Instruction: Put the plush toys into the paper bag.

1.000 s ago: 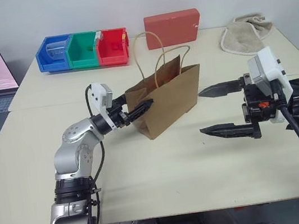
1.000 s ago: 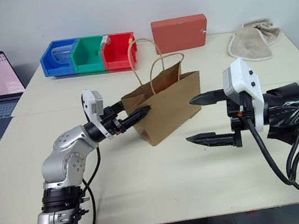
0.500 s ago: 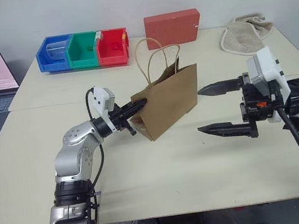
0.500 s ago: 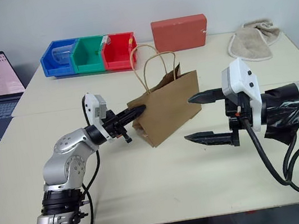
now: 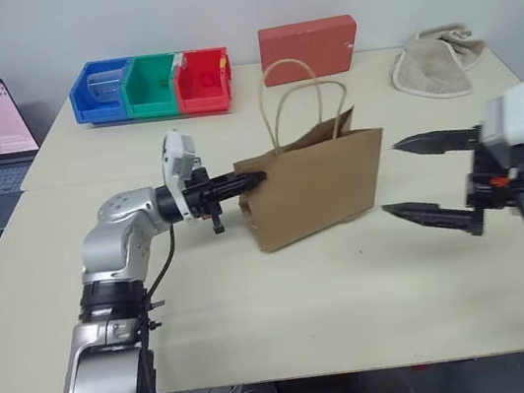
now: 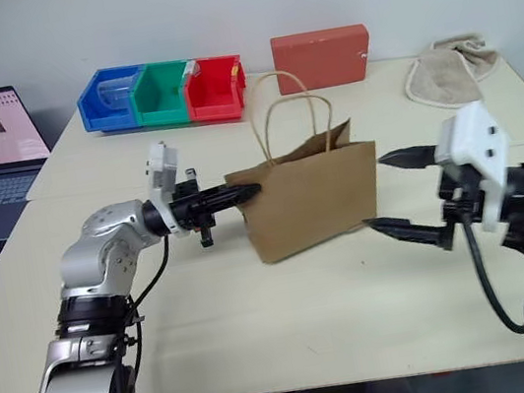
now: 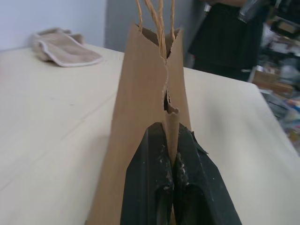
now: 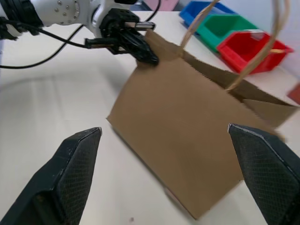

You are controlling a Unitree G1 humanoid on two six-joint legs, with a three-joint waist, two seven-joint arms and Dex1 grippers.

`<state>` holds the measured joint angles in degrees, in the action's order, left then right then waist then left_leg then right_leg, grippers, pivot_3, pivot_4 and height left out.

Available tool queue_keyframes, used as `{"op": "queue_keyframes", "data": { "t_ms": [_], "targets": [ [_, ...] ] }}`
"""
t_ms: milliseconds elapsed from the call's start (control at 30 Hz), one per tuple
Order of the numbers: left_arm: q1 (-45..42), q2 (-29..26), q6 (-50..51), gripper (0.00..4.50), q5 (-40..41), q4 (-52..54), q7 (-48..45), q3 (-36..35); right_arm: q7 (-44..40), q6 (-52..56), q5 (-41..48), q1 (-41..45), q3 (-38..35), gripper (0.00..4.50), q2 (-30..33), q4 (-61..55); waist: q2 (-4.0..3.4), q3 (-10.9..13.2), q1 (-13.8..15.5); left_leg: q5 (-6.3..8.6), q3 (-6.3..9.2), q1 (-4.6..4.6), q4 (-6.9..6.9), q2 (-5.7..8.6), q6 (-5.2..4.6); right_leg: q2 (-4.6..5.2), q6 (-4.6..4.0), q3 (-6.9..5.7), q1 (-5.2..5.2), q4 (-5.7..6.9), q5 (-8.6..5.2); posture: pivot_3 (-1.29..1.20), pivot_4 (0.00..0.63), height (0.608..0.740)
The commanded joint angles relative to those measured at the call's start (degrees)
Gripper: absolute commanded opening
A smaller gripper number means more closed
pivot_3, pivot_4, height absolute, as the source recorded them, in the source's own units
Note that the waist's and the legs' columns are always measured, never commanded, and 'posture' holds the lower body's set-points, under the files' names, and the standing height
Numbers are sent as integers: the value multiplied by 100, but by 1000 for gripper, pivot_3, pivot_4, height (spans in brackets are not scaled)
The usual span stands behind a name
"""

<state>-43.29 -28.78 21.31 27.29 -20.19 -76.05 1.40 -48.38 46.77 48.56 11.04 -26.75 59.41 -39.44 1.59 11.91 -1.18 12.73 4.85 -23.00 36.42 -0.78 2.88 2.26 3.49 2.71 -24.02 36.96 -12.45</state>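
We have the left gripper [image 5: 248, 181] pinched tight on the paper bag [image 5: 320, 187] at its side edge near the top; the wrist view shows the paper fold clamped between both fingers [image 7: 154, 187]. The bag stands upright mid-counter [image 5: 261, 316], handles [image 5: 302, 100] up. Our right gripper [image 5: 418, 177] is spread wide, just beside the bag's other end, not touching. We can't see the plush toys anywhere.

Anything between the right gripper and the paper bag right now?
Nothing visible. The right gripper, open, faces the paper bag across bare table. The left gripper is shut on the bag's far side edge, out of that path.
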Motion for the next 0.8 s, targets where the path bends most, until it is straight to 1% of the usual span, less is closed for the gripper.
{"op": "queue_keyframes", "data": {
  "t_ms": [33,100,200,333,367,467,600,800],
  "targets": [
    [-345,199,-302,12,-136,-420,-340,162,-148,358,255,-432,-1140,4500,224,-154,0,0,-7,0,-1,0,0,0,0,0,0,1,0,0,0,0,150,740],
    [-510,361,-393,12,-201,-722,-456,218,-225,560,285,-848,-1668,4500,255,-250,1,-1,-10,0,0,1,1,-1,0,0,0,1,0,2,0,0,150,740],
    [-673,552,-507,12,-326,-1041,-624,345,-250,644,290,-1239,-2057,4500,242,-402,1,-1,-44,0,-1,2,2,-1,0,0,0,2,1,2,0,0,150,740],
    [-873,734,-850,12,-549,-1492,-808,447,-140,599,302,-1427,-2091,4500,203,-542,1,-1,-64,0,-4,5,2,-1,0,-1,1,5,1,4,1,0,150,740],
    [-931,771,-1073,12,-681,-1648,-720,461,-112,584,311,-1426,-2064,4500,204,-549,1,-1,-64,0,-4,5,3,-1,0,-1,2,5,1,4,1,0,150,740],
    [-1046,693,-1129,12,-885,-1835,-801,545,-79,607,417,-1421,-2024,4500,213,-562,1,-1,-52,0,-3,3,7,-1,0,-1,3,5,2,2,2,0,150,740],
    [-1015,598,-1041,931,-844,-1668,-777,397,-71,516,362,-1350,-1890,4500,269,-414,1,-1,-51,0,-3,2,8,0,0,0,4,6,4,0,2,0,150,740],
    [-540,60,-1184,2862,-1142,-1008,-766,496,-393,179,27,-1228,-1331,4500,499,-19,0,-2,-66,0,-3,6,5,-2,0,-1,3,7,2,4,2,0,150,740]
  ]
}}
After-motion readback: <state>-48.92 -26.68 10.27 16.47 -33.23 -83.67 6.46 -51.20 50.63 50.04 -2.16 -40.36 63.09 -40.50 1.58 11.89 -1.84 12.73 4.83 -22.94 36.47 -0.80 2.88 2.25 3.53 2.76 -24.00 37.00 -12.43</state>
